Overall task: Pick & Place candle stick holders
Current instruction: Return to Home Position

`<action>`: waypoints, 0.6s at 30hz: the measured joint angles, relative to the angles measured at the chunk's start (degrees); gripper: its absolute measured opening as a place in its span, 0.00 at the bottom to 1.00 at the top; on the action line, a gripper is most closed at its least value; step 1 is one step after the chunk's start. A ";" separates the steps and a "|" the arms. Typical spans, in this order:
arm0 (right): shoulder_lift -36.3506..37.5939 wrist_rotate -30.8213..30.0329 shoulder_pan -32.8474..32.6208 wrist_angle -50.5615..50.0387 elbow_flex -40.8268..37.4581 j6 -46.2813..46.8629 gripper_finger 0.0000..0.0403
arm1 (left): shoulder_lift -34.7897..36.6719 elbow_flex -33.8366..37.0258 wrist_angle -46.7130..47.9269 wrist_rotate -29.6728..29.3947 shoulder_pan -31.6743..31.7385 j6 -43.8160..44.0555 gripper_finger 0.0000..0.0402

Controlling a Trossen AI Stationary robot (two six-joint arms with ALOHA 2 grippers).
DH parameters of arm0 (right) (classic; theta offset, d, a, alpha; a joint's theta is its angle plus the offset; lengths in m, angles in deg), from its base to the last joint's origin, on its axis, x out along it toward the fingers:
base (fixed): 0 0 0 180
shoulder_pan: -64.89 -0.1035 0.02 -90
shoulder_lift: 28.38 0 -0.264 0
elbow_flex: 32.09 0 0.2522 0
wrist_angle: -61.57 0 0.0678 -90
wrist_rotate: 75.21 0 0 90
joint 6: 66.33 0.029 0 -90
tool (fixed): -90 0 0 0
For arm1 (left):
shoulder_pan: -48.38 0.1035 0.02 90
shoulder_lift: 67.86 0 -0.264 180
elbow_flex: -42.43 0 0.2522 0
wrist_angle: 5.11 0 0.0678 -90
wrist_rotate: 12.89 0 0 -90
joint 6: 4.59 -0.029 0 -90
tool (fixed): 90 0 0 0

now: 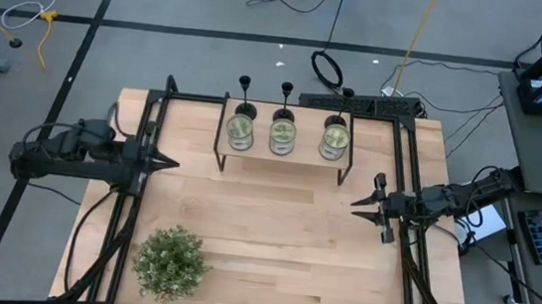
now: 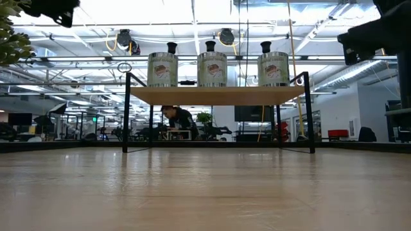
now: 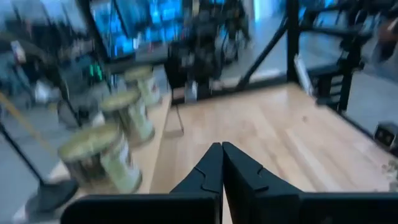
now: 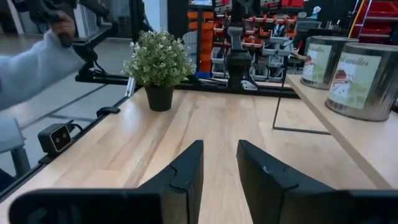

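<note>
Three small black candle stick holders point(image 1: 246, 95) point(image 1: 286, 99) point(image 1: 346, 101) stand upright on their round bases along the far edge of a low wooden shelf point(image 1: 280, 160), each behind a metal tin. In the low view their cup tops point(image 2: 172, 47) point(image 2: 210, 45) point(image 2: 266, 46) show above the tins. One holder's base point(image 3: 48, 194) shows in the left wrist view. My left gripper point(image 1: 172, 163) point(image 3: 222, 152) is shut and empty above the table's left side. My right gripper point(image 1: 355, 208) point(image 4: 219, 149) is open and empty above the right side.
Three metal candle tins point(image 1: 241, 132) point(image 1: 283, 135) point(image 1: 334, 139) stand on the shelf in front of the holders. A bushy green potted plant point(image 1: 172, 261) point(image 4: 158, 62) stands at the table's near left. A person's light sleeve point(image 4: 31, 68) shows beyond the table's edge. Bare wood lies between the grippers.
</note>
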 joint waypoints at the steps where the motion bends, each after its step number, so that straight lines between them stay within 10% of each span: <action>1: 0.73 0.02 0.00 0.19 -0.67 -0.04 0.23 | 1.64 1.14 -1.56 0.72 0.00 -0.58 0.01; 18: 5.56 -4.42 0.00 3.15 -4.38 -4.27 0.23 | 8.66 22.68 -26.00 6.51 0.00 0.60 0.01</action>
